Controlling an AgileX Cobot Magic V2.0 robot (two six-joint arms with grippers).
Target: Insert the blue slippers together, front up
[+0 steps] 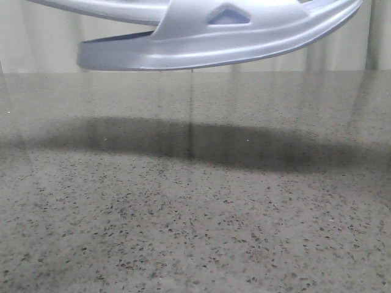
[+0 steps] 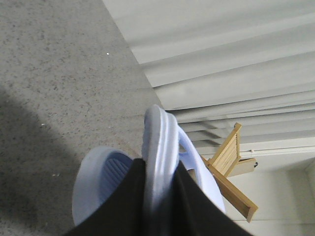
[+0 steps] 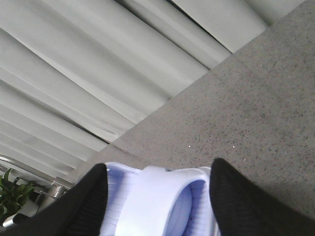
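I see the blue slippers [image 1: 208, 36] suspended above the speckled grey surface [image 1: 195, 232], clear of it, with a dark shadow [image 1: 201, 143] cast on the surface below them. In the front view one slipper lies roughly level, its sole edge facing the camera and a triangular side cutout [image 1: 229, 16] visible in the strap; a second pale edge shows above it at the frame's upper left.

In the left wrist view, the left end effector [image 2: 158, 206] is pinching a slipper [image 2: 160, 152] edge-on, its black fingers [image 2: 125, 206] pressed against both sides; a ribbed footbed [image 2: 110, 172] shows beside it. A wooden rack [image 2: 231, 172] stands beyond the slipper, in front of the pale curtain [image 2: 236, 59].

In the right wrist view, the right end effector [image 3: 157, 196] is open near the slippers, black fingers [image 3: 246, 201] spread wide apart. A green plant [image 3: 12, 194] sits beyond the surface edge.
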